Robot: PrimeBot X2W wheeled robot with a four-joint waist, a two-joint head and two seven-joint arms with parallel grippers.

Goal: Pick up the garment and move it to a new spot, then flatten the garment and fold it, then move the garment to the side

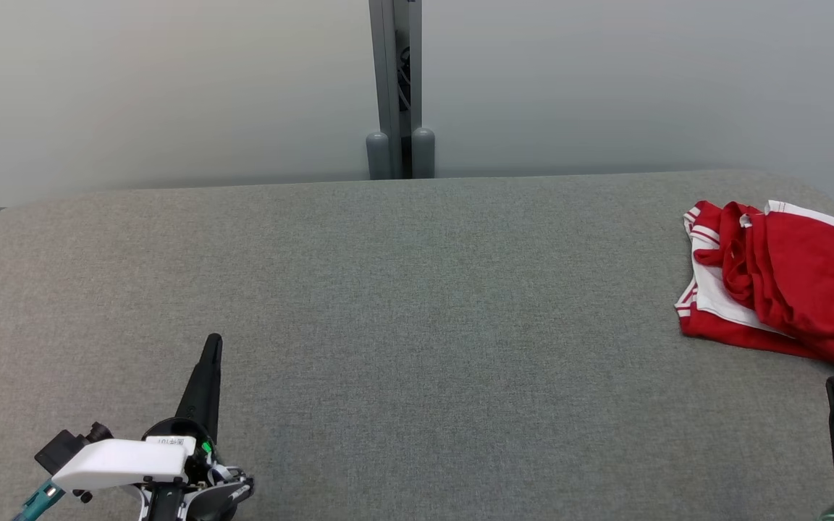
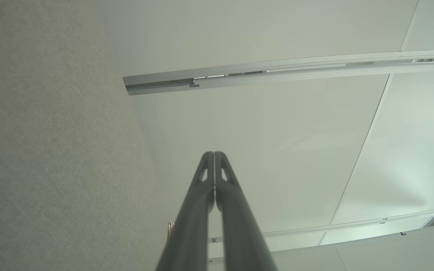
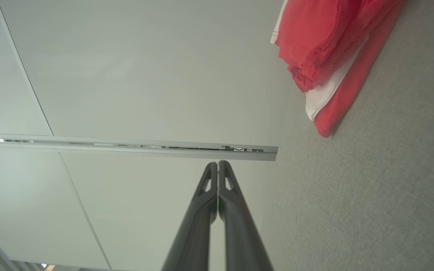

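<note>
The garment (image 1: 779,282) is red with white trim and lies loosely folded at the far right of the grey fabric table (image 1: 417,304); it also appears at the top right of the right wrist view as the garment (image 3: 322,49). My left gripper (image 1: 212,341) rests at the lower left, shut, fingertips pressed together and holding nothing, as the left wrist view confirms for the left gripper (image 2: 214,154). At the lower right edge my right gripper (image 1: 833,383) sits just below the garment, shut and empty; its closed tips show as the right gripper (image 3: 217,163).
A pale partition wall stands behind the table, with a grey post (image 1: 397,87) at its middle. The table's back edge curves down at both corners. Open grey surface stretches from the left gripper across the middle to the garment.
</note>
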